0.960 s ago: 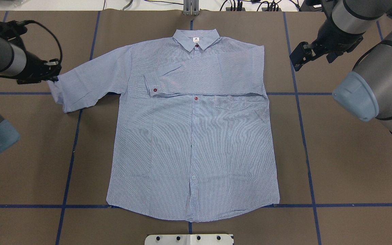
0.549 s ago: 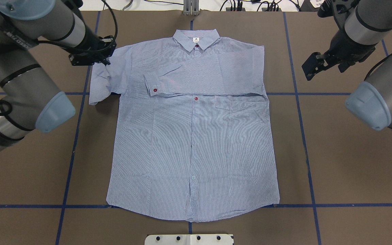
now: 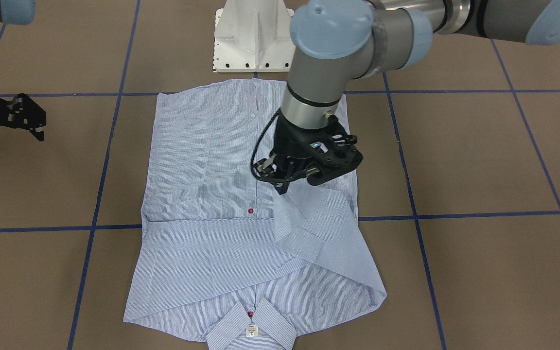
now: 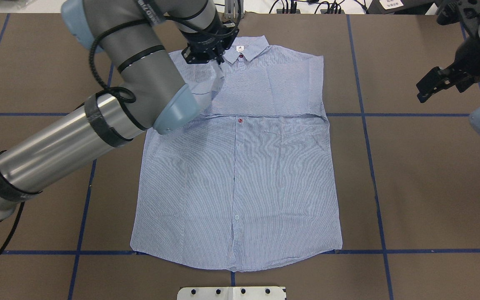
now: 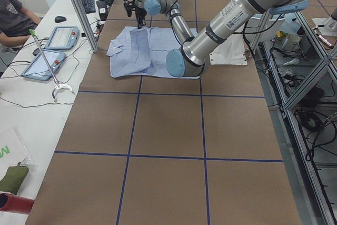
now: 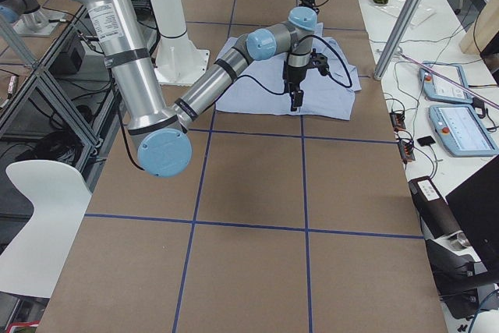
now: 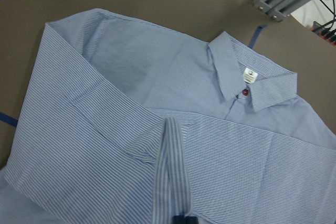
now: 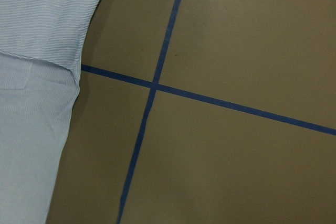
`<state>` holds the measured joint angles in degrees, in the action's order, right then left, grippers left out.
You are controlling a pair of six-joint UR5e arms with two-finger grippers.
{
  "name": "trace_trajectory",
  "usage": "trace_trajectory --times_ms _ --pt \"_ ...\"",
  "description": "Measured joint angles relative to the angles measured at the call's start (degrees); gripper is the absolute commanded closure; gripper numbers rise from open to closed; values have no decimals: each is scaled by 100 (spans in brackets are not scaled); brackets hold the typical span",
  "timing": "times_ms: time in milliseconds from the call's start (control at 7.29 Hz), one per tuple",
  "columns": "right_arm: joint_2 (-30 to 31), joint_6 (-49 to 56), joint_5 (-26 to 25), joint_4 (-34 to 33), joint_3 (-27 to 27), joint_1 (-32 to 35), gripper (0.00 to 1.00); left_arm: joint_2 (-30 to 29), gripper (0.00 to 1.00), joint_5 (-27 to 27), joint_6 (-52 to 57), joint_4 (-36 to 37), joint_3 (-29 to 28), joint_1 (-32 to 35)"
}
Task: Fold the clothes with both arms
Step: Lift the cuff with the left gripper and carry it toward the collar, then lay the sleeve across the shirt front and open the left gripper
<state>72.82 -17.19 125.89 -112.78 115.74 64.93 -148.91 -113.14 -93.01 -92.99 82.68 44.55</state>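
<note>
left arm [image 4: 140,79] slanting across the shirt's [image 4: 240,187] far left corner, wide brown table [image 4: 411,187] open right of the shirt, white pedestal base [image 4: 231,293] at the near edge

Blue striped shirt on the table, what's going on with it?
The left pincer is shut on the cuff of one sleeve of the light blue striped button-up shirt, holding it lifted over the chest. The other sleeve lies folded across the chest. The right pincer hovers open and empty beside the shirt, over the brown table.

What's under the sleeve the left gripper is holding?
The other sleeve, already folded across the shirt. Its end is hidden beneath the sleeve in the left gripper.
</note>
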Motion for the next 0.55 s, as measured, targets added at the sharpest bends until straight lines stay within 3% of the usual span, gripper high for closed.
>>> trace_trajectory --times_ms 274,549 --pt "148 349 13 -6 -41 175 0 -481 100 11 -352 -286 -530 -198" --pt "166 403 14 -7 -65 199 0 -568 100 171 -532 -443 -723 -424"
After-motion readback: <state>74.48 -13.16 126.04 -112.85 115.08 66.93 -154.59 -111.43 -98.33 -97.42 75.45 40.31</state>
